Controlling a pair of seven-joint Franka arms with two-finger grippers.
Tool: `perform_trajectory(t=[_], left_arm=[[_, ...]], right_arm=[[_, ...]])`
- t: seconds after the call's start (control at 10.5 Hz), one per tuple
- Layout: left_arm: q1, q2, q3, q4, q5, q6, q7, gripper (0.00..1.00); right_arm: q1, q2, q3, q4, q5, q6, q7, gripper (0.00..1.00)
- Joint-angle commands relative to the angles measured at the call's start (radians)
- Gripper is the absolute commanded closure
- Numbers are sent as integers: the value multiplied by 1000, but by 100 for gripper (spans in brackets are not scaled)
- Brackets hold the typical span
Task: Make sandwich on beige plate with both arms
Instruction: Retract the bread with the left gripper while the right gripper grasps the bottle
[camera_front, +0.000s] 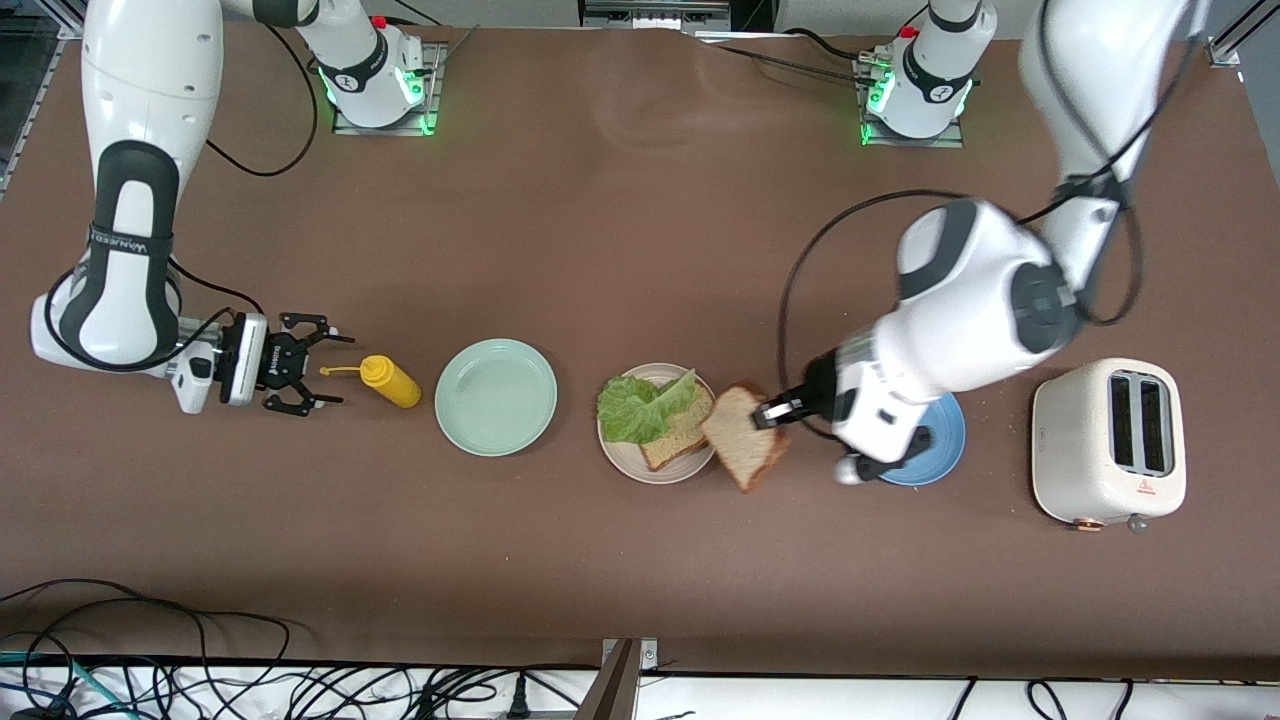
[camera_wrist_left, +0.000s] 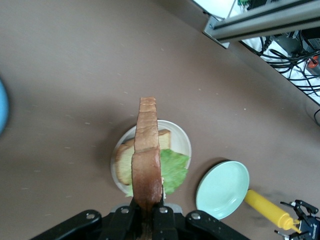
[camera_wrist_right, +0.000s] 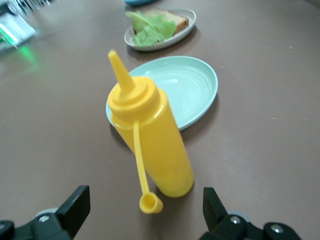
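Note:
The beige plate (camera_front: 628, 462) holds one brown bread slice (camera_front: 682, 432) with a ruffled green lettuce leaf (camera_front: 635, 405) on top. My left gripper (camera_front: 775, 412) is shut on a second bread slice (camera_front: 745, 437), which hangs tilted over the plate's rim toward the left arm's end. In the left wrist view that held slice (camera_wrist_left: 146, 150) stands edge-on above the plate (camera_wrist_left: 185, 139), the lettuce (camera_wrist_left: 175, 167) and the lower slice (camera_wrist_left: 123, 162), gripped by the left gripper (camera_wrist_left: 147, 216). My right gripper (camera_front: 315, 365) waits open beside a yellow squeeze bottle (camera_front: 392, 381), with nothing in it (camera_wrist_right: 145, 202).
A mint green plate (camera_front: 496, 396) lies between the yellow bottle and the beige plate. A blue plate (camera_front: 945, 445) sits partly under the left arm. A cream toaster (camera_front: 1108, 440) stands at the left arm's end. The bottle (camera_wrist_right: 150, 135) stands upright, cap dangling.

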Motion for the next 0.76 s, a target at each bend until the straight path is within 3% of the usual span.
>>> perform_trajectory(t=[0.0, 0.19, 0.67], left_arm=[[76, -106, 8, -37, 6, -155, 140, 100], [130, -169, 7, -38, 92, -285, 239, 100], [162, -260, 8, -34, 325, -421, 414, 100]], right_arm=[[-177, 36, 148, 10, 43, -61, -106, 0], [-254, 37, 237, 19, 48, -63, -125, 0], [-255, 39, 277, 25, 164, -106, -161, 0]])
